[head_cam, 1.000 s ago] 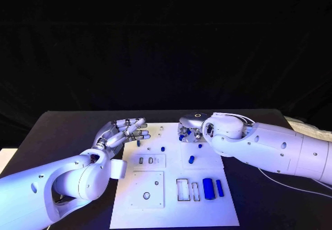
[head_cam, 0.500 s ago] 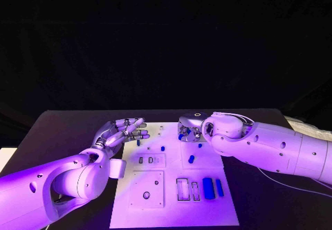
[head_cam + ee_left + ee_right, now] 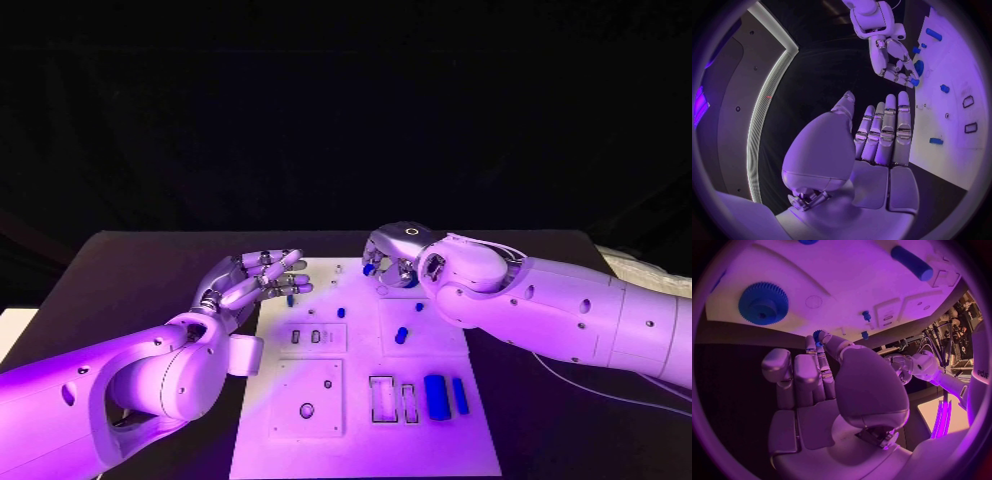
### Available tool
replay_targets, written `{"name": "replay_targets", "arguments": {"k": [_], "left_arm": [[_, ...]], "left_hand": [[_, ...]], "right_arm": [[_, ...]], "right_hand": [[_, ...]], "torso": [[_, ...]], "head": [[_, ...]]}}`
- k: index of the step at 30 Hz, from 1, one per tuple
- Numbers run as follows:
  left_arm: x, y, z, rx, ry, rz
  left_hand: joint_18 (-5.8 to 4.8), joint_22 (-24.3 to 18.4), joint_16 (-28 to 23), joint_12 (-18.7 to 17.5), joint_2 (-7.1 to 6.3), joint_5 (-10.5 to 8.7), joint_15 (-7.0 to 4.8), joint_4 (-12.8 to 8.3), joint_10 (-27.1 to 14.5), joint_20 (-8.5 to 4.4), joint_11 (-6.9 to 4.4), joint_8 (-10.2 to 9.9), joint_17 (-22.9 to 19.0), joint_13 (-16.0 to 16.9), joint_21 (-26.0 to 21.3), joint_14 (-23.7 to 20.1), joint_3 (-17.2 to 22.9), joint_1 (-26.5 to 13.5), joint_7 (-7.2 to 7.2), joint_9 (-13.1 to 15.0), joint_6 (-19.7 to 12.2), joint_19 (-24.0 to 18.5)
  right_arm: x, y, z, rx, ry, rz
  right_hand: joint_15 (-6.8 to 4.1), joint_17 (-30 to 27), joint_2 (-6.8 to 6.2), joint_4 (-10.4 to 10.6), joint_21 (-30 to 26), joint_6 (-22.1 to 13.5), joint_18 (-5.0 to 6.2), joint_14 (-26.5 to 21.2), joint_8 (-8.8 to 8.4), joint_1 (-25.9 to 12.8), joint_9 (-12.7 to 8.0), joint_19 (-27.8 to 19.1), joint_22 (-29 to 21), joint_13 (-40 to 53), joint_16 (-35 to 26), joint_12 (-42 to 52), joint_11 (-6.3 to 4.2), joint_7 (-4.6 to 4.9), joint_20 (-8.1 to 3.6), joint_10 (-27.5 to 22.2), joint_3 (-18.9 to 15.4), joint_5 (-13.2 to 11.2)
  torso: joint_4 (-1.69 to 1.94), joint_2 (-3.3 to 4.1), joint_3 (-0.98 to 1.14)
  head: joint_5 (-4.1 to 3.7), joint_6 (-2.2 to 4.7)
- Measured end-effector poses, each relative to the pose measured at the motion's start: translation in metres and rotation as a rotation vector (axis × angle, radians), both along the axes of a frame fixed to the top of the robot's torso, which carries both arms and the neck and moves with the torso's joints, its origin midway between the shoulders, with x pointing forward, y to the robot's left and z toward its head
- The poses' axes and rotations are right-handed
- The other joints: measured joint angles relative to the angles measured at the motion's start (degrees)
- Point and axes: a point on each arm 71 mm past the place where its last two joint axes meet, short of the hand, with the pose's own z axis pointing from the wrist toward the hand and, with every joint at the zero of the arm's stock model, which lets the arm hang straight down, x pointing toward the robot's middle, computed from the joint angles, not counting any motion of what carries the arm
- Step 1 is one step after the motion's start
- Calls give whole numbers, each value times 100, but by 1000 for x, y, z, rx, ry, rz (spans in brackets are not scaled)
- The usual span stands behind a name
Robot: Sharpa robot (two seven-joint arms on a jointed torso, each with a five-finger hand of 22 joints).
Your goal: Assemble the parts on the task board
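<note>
Right hand (image 3: 392, 262) pinches small blue part (image 3: 817, 335) above task board (image 3: 433, 345) — far edge | left hand (image 3: 257, 280) spread, empty

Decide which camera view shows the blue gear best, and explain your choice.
The right wrist view: the blue gear sits unobstructed on the white board, teeth visible. In the head view the right hand covers that spot; in the left wrist view I cannot identify it.
</note>
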Motion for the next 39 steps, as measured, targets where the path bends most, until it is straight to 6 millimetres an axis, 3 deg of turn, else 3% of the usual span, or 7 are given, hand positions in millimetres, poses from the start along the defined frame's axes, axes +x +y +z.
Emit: {"name": "replay_targets", "arguments": {"k": [9, 22, 39], "left_arm": [[-2, -2, 2, -5, -1, -12], [-4, -4, 11, -13, -14, -24], [-3, -5, 13, -14, -20, -26]], "left_hand": [[1, 0, -20, -20, 0, 0, 0, 0, -20, 0, 20, 0, 0, 0, 0, 0, 0, 0, 0, 0, 0, 0], [0, 0, -20, -20, 0, 0, 0, -16, -20, 0, 20, -25, -1, 0, 0, 0, -16, 0, 0, 0, 0, 0], [0, 0, -31, -20, 0, 0, 0, -16, -20, 0, 20, -25, 0, 0, 0, 0, -16, 0, 0, 0, 0, 0]], "right_arm": [[8, 12, 7, 37, -49, -2], [17, 30, 6, 46, -63, 1], [20, 34, 7, 40, -61, 1]], "right_hand": [[0, 27, -1, 10, 31, -3, 0, 0, -33, 1, 0, 0, 14, -14, 0, 0, 9, 1, 0, -9, 22, 0], [1, 66, -3, 15, 31, -9, 1, 0, -78, 0, 0, -1, 34, -3, 23, -1, 30, 4, 0, -30, 27, -2], [1, 116, -43, 15, 54, -35, 1, 0, -83, -39, 0, -1, 53, 2, 69, 22, 30, 49, 0, -28, 27, -3]], "torso": [[87, 47, -35], [197, 141, -76], [212, 172, -94]], "head": [[-48, 32], [-112, -4], [-117, -53]]}}
